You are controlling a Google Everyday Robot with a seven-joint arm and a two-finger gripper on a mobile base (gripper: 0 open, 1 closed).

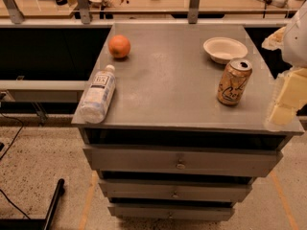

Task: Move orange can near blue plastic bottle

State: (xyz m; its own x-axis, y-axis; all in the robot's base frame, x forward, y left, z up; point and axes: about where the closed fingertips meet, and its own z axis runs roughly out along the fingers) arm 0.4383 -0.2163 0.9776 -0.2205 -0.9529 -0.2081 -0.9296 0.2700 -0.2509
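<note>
The orange can [233,82] stands upright on the right side of the grey cabinet top [177,80], golden-orange with dark script and a silver top. The blue plastic bottle [98,94] lies on its side along the left edge, white cap pointing away. My gripper [288,97] is a pale blurred shape at the right edge of the view, to the right of the can and apart from it. It holds nothing that I can see.
A round orange fruit [119,46] sits at the back left. A white bowl [225,49] sits at the back right, behind the can. The cabinet has several drawers [180,163] below. A railing and wooden desks run behind.
</note>
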